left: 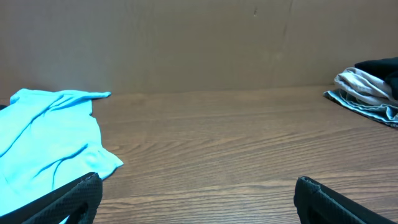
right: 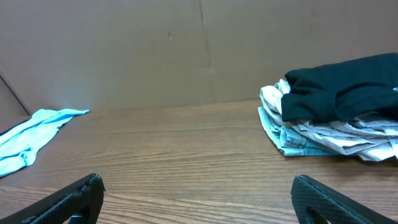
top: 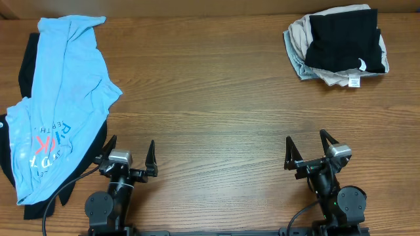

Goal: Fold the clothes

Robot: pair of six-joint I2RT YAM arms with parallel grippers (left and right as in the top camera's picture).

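Observation:
A light blue T-shirt with red, white and dark lettering lies crumpled at the table's left side, on top of a larger black garment that shows at its edges. The T-shirt also shows in the left wrist view and in the right wrist view. My left gripper is open and empty at the front, just right of the T-shirt. My right gripper is open and empty at the front right, over bare wood.
A pile of folded clothes, black on top of beige and grey pieces, sits at the back right; it also shows in the right wrist view and the left wrist view. A brown wall stands behind the table.

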